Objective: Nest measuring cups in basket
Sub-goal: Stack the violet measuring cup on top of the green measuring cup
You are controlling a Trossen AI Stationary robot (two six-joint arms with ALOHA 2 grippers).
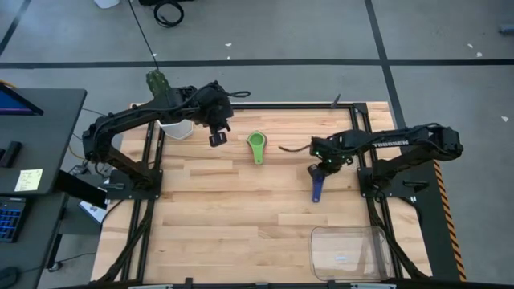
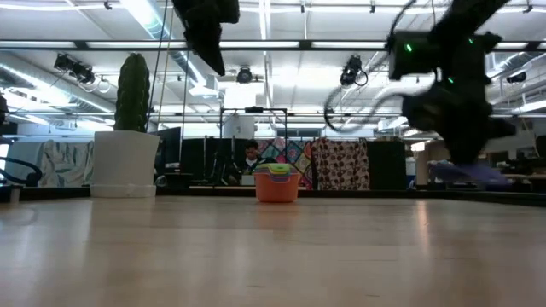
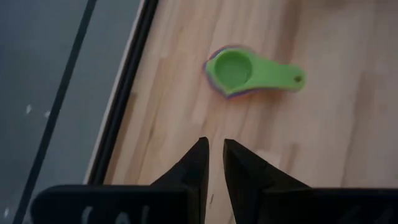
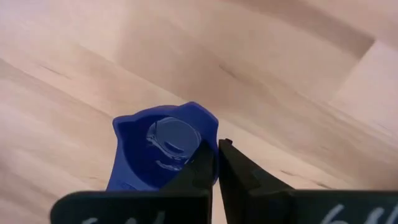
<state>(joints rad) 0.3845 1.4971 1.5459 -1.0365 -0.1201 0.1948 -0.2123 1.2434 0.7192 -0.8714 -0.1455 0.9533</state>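
High view: camera looked straight down on the whole table [image 1: 241, 217] from well above. Low view: camera sat at table-top height, facing level across the boards into the room. Left wrist view: looked down, close, past its fingers [image 3: 198, 163] at the green cup [image 3: 233, 70], also seen from above and low. Right wrist view: very close on the dark blue cup [image 4: 163, 146], shared with the high view.
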